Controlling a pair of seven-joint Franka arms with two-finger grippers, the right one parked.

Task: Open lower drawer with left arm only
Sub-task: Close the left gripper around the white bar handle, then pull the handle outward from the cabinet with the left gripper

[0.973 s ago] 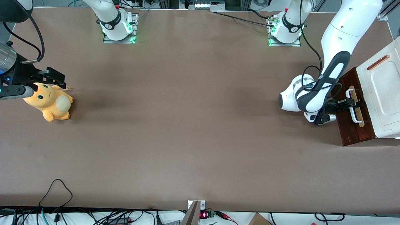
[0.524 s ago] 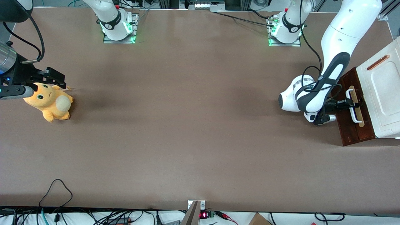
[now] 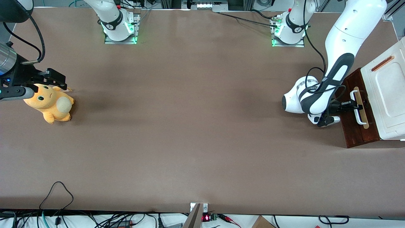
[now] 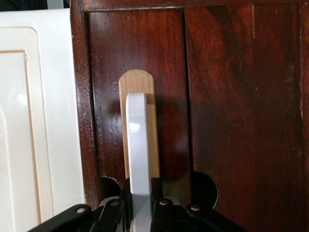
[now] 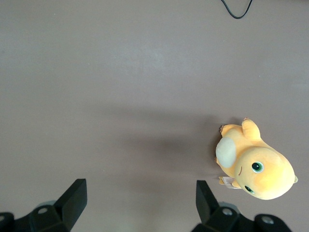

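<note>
We see the gripper (image 3: 355, 105) pinching the white loop handle (image 4: 140, 154) of the lower drawer (image 3: 357, 126), fingers (image 4: 157, 205) pressed against its sides. The drawer sits at the working arm's end of the tabletop (image 3: 190, 126), under the white panel (image 3: 387, 91). The left arm (image 3: 335, 72) reaches down from above. An orange plush toy (image 3: 50, 106) lies toward the parked arm's end.

Gripper (image 3: 355, 105): at the white loop handle (image 4: 138, 145) of the lower drawer (image 3: 356, 133), fingers closed around it.
Free room: bare brown table (image 3: 190, 126) in front of the drawer.
Obstacle: yellow plush toy (image 3: 50, 103), well apart, toward the parked arm's end.
</note>
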